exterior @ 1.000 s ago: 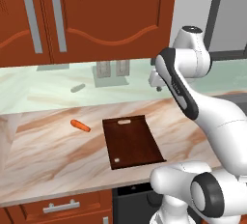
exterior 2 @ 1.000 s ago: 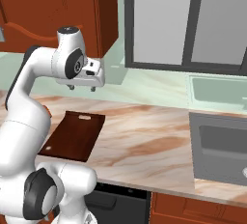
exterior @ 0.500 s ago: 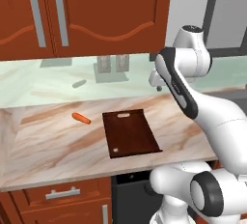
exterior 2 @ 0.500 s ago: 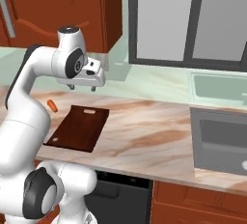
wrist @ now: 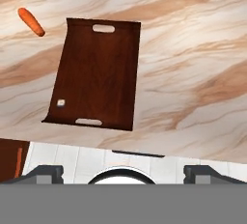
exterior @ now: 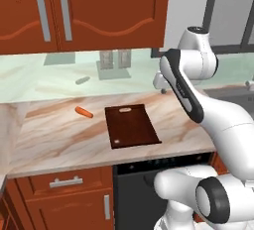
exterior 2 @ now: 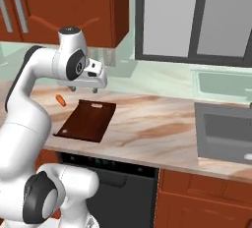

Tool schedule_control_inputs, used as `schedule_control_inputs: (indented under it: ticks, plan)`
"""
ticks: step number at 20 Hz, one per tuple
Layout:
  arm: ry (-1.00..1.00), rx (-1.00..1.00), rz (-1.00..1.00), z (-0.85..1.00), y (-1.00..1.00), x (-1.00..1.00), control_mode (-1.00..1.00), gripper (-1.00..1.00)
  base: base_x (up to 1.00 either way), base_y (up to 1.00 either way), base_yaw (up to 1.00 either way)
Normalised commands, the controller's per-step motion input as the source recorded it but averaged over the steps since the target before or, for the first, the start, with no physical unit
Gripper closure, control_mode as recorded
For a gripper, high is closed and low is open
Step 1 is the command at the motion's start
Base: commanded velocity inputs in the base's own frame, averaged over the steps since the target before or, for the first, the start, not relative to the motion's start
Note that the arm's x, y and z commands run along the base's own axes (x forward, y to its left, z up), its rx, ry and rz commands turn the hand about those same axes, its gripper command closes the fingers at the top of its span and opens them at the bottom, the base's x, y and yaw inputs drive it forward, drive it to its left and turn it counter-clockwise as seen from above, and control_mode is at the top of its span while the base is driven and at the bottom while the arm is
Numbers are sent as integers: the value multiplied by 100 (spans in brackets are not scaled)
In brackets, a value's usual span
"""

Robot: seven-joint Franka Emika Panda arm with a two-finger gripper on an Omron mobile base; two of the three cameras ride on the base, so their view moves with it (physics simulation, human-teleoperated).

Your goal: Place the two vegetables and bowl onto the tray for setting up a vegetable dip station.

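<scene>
1. The whole picture has slid since a second ago: the base is backing away from the counter (exterior: pixel 59 140), so the camera moves while the things on the marble stay where they lie. The tray (exterior: pixel 131 126), just right of centre in the left base view a second ago, still sits close to centre.
2. The arm itself hardly changes pose. The gripper (exterior 2: pixel 83 89) hangs high by the near end of the tray, carrying nothing, with its jaws spread wide; in the hand view both tips (wrist: pixel 42 172) stand far apart at the bottom.
3. The tray is bare in every view, with nothing loaded yet.
4. The carrot (exterior: pixel 84 112) lies on the marble just off the tray's far left corner, near it but not touching. The hand view shows it (wrist: pixel 31 21) beside the handle-slot end.
5. A slim greenish-grey thing (exterior: pixel 82 80) shows back by the wall, the carrot's reflection in the backsplash.
6. The bowl cannot be placed from these frames.
7. Judgement: this is still the lead-up, and the carrot looks like the easiest first pick.
</scene>
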Motion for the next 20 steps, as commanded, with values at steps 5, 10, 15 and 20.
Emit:
schedule_control_inputs:
  ticks: [5,10,15,20]
  plan:
    - [0,0,0,0,0,0,100,-100,-20,-3,-25]
    - [0,0,0,0,0,0,100,-100,-6,0,-52]
    - [0,0,0,0,0,0,100,-100,-1,0,-56]
    - [0,0,0,0,0,0,100,-100,0,-1,-51]
